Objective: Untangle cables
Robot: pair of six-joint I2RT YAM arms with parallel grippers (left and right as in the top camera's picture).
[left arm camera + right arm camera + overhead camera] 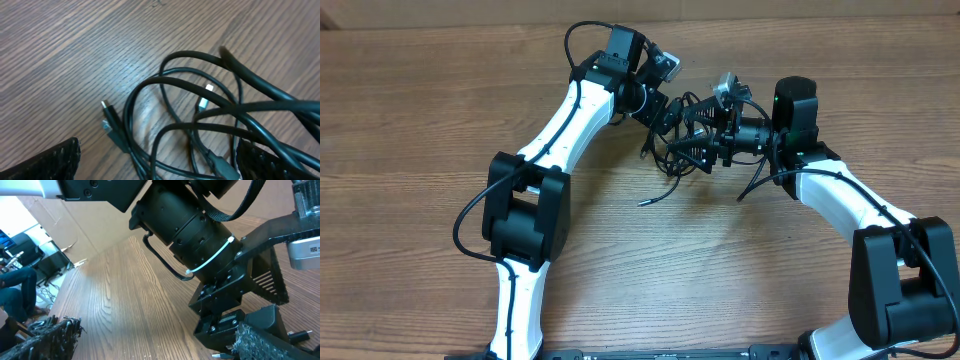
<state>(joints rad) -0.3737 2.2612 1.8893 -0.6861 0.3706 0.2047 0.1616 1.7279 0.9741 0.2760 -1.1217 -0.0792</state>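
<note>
The wood-grain table fills the overhead view, and the 2 white-and-black arms reach over it from the near edge, the left arm and the right arm bending toward each other so that their wrists meet over the far middle of the table. The left gripper stands with its 2 ribbed fingers wide apart, holding nothing. The right gripper is spread just as wide, its fingers at the lower corners of its own view, and it faces the black wrist of the left arm. The cables are several thin, glossy black cords, looped and crossing over each other in 1 loose tangle that lies only partly flat on the table under and between the 2 grippers. In the left wrist view the tangle sits between that gripper's fingers and runs close along the right one; whether it touches cannot be told. A dark plug pokes out on the left, and 2 small silvery plug tips show inside the loops. A small white label on a grey module carries print too fine to read.
</note>
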